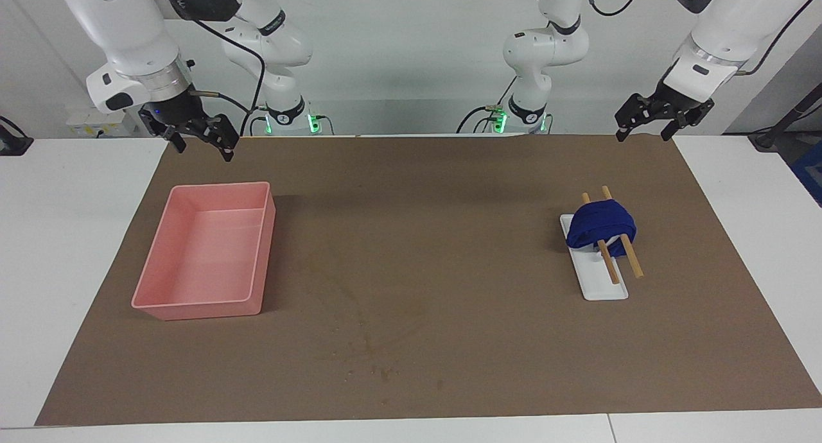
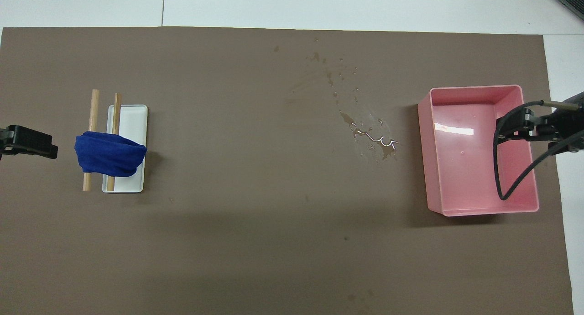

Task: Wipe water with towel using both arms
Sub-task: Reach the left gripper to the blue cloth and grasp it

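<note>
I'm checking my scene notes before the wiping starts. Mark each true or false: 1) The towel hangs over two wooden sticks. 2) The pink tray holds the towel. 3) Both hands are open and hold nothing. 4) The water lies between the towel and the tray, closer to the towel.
1) True: the towel is draped over two sticks that rest across a white dish.
2) False: the tray has no towel in it.
3) True: left hand and right hand are both open, raised, empty.
4) False: the water lies closer to the tray.
</note>
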